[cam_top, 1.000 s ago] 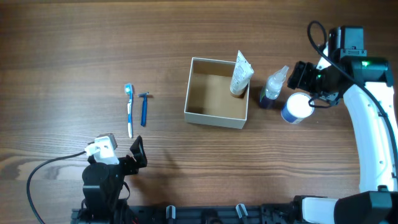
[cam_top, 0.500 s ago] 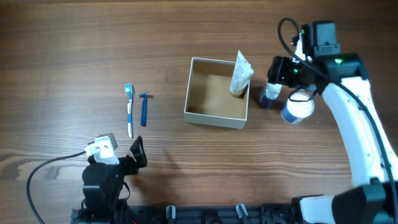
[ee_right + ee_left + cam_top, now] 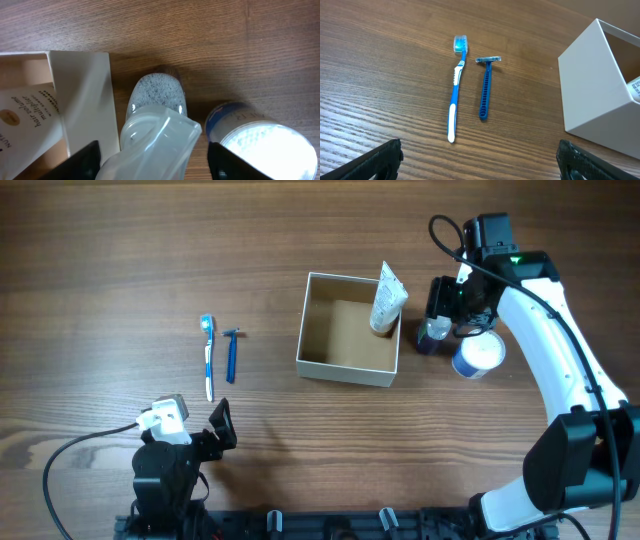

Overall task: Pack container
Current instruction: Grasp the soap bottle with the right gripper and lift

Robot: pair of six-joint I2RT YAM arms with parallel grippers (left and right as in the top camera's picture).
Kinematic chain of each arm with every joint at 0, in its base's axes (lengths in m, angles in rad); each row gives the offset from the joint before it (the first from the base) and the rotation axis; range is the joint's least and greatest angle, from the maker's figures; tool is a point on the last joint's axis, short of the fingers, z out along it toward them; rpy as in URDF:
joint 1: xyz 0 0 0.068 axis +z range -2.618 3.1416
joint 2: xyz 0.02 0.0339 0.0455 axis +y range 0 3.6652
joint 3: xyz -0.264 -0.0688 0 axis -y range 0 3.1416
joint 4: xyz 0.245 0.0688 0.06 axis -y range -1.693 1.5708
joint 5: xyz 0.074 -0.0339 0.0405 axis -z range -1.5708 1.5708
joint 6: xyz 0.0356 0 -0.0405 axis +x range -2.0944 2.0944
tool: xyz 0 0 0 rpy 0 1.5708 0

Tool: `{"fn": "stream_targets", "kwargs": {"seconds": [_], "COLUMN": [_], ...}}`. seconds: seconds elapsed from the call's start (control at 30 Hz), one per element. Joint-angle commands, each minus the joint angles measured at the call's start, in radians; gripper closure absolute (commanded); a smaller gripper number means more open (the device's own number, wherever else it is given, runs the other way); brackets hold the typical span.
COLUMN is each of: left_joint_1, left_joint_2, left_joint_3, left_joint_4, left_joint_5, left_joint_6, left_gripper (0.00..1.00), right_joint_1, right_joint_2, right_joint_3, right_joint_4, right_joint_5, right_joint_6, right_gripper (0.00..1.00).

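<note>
- Right gripper (image 3: 154, 152): released, jaws spread wide on either side of the spray bottle and clear of it; hovers just off the container's right-arm wall.
- Spray bottle (image 3: 157, 95): clear cap, stands on the surface (image 3: 120, 260) just beside that same container wall, outside it.
- Jar (image 3: 260, 142): round, blue and white, just beyond the bottle from the container; also unpacked.
- Container (image 3: 345, 367): square shallow cardboard box, white outside, brown inside, at the middle of the surface between the two arms. Judged light, with walls thin and fairly stiff but easy to crush or slide. Best held by pinching one wall at its rim, or left where it stands and loaded from above.
- Tube (image 3: 386, 298): white, leans in the container's corner nearest the bottle; the only item inside.
- Toothbrush (image 3: 455, 95) and razor (image 3: 485, 87): side by side, well apart from the container on its left-arm side.
- Left gripper (image 3: 480, 160): released, empty, near these two.
</note>
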Motion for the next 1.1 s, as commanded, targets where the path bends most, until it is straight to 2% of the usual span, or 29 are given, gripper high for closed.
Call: {"fn": "stream_targets", "kwargs": {"seconds": [0.0, 1.07], "left_joint_1": [-0.005, -0.005], "left_joint_2": [-0.010, -0.010], "left_joint_3": [-0.005, -0.005], "left_joint_4": [0.003, 0.003], "left_joint_5": [-0.002, -0.002], "left_joint_6": [-0.012, -0.012], "left_gripper": [0.00, 0.00], "right_joint_1": [0.001, 0.019], "right_joint_2": [0.019, 0.066], "right_joint_3": [0.003, -0.002], "right_joint_4": [0.005, 0.020], "right_joint_5": [0.033, 0.029], "right_joint_6": [-0.006, -0.034], "right_gripper": [0.36, 0.36]}}
